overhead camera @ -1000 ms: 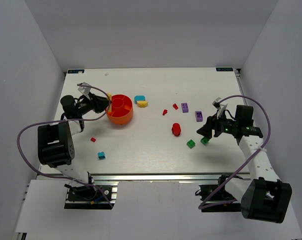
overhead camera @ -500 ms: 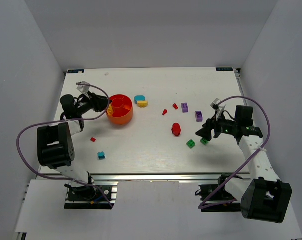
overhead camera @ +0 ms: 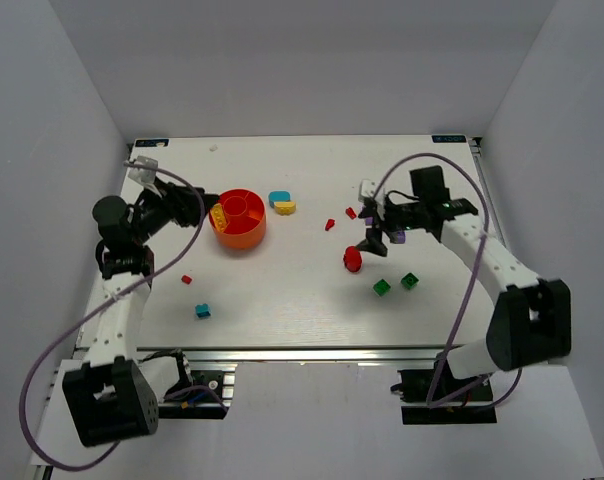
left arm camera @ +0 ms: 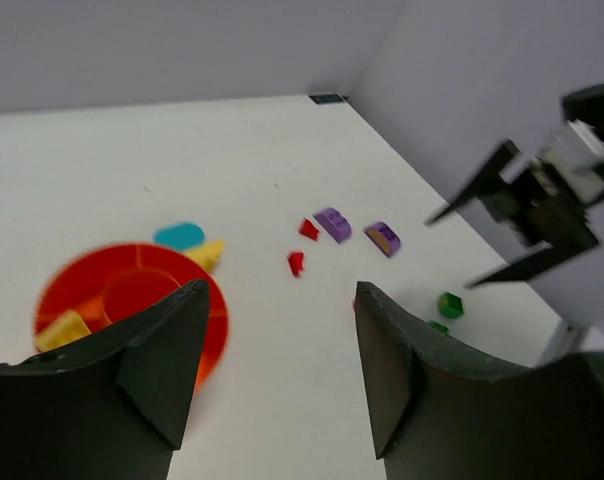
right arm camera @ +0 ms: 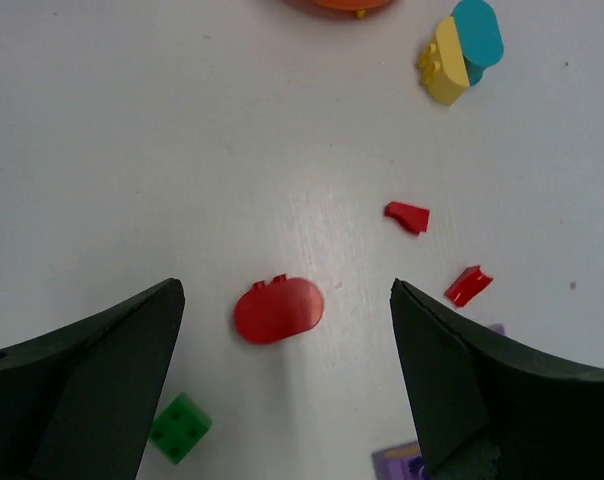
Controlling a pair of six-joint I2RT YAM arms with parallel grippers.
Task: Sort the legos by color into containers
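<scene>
Right gripper (right arm camera: 285, 285) hangs wide open and empty, with the red lego (right arm camera: 278, 311) lying right below, between its fingers (right arm camera: 102, 370). Left gripper (left arm camera: 279, 287), likewise spread and empty, sits near the dish (overhead camera: 240, 238), on its left.

Fixed overhead view, two wrist views, sharing dish (overhead camera: 240, 241)

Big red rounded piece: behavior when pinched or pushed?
The red rounded piece looks like rigid, light plastic. Lying flat on the table, it should slide, not roll. Its curved ends may slip under a pinch.
</scene>
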